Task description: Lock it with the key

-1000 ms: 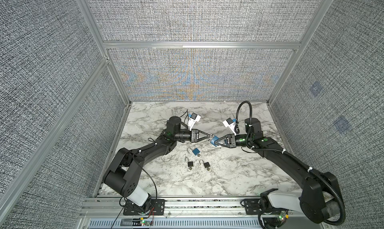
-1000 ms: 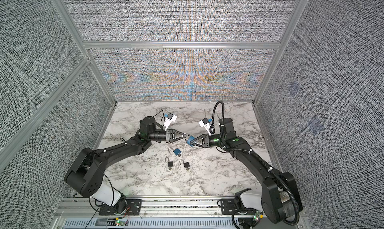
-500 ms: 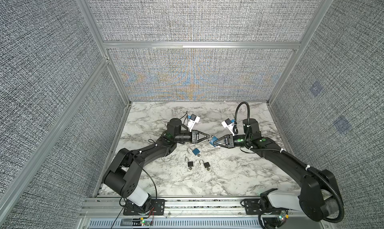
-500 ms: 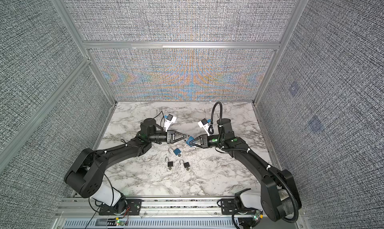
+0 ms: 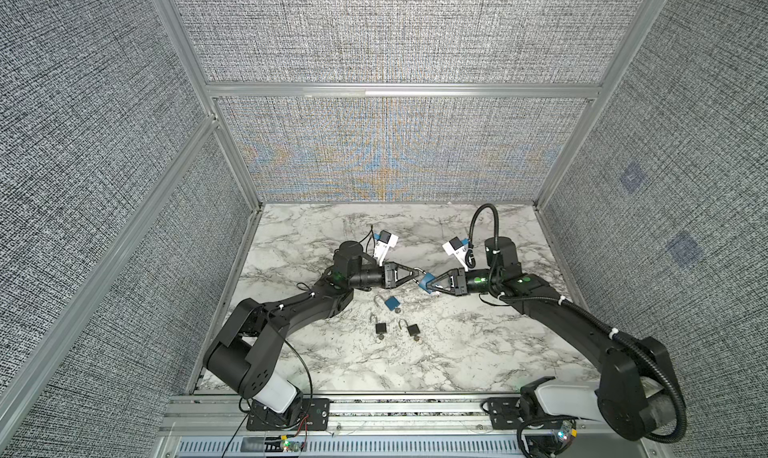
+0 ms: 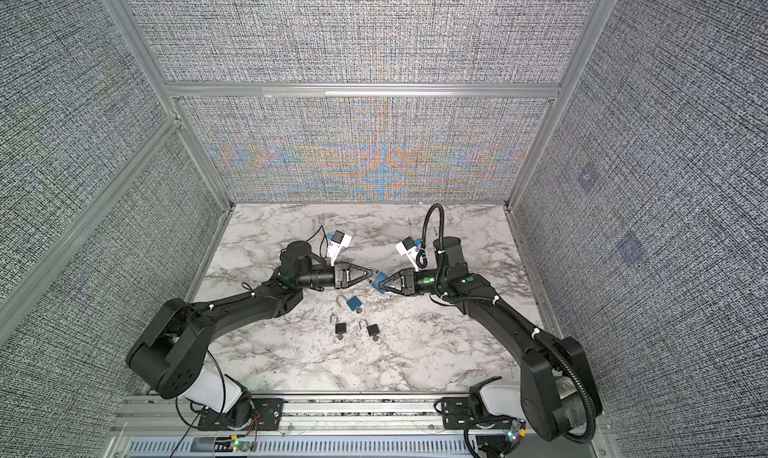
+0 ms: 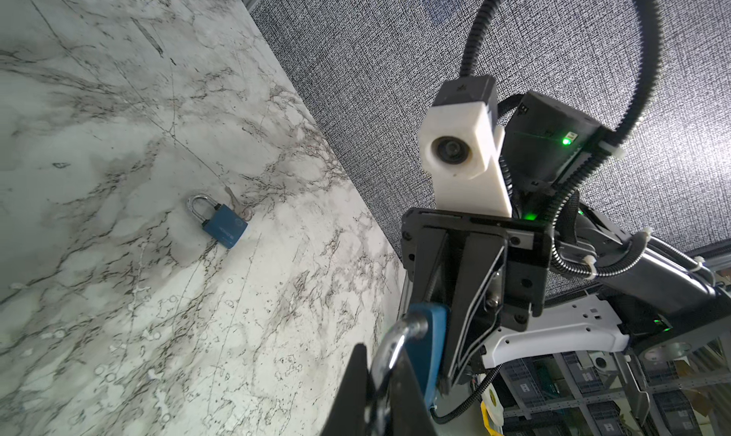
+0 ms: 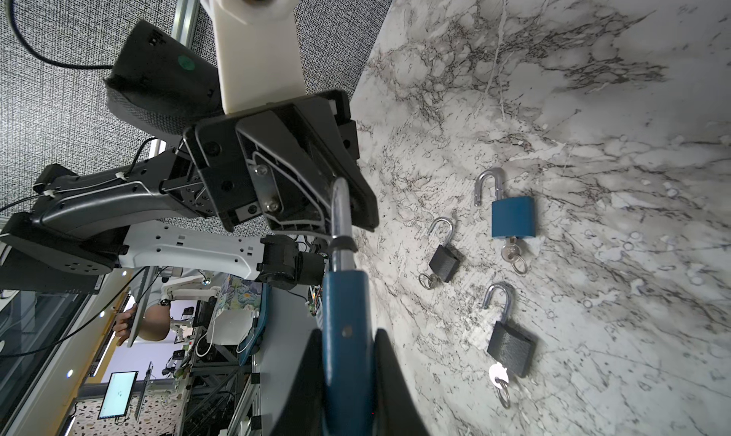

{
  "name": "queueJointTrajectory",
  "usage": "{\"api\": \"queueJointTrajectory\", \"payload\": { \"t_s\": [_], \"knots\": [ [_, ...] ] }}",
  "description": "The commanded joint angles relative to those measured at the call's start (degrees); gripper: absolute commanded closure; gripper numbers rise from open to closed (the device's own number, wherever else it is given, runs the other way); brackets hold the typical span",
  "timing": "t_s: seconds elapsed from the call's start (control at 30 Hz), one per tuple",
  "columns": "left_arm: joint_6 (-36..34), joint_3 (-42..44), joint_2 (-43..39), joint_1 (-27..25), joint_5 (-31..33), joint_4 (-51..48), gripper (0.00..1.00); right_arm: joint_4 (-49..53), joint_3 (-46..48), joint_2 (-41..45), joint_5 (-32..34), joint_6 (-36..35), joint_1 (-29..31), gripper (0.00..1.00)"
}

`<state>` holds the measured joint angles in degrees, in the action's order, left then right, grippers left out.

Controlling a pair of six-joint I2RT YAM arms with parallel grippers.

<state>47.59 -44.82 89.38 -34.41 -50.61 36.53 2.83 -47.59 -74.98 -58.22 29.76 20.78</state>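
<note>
Five padlocks here, only one off the worktop. Right fingers are clamped on the body of the blue padlock, holding it up mid-scene between the two arms. Left fingers are squeezed onto its shackle, steel pinched between them. Both top views shrink all that to a blue speck between two black wedges; the wrist views actually show the grips. Right wrist view also catches a loose blue padlock, the left black padlock and the right black padlock lying just nearer on the marble, shackles swung open, keys stuck in. Left wrist view only gets another loose blue one, shut. Can't tell if the held one has a key.
</note>
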Motion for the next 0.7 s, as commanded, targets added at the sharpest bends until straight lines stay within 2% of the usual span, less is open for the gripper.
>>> {"api": "queueJointTrajectory", "payload": {
  "t_s": [0.0,0.67],
  "knots": [
    [-1.29,0.56,0.14,-1.73,-5.54,1.33,1.0,-10.89,-0.3,-0.25,1.08,2.67,0.53,1.0],
    [1.84,4.12,-0.32,-3.12,-5.27,6.75,1.0,-15.0,-1.13,-2.62,2.85,4.2,0.75,1.0]
  ]
}}
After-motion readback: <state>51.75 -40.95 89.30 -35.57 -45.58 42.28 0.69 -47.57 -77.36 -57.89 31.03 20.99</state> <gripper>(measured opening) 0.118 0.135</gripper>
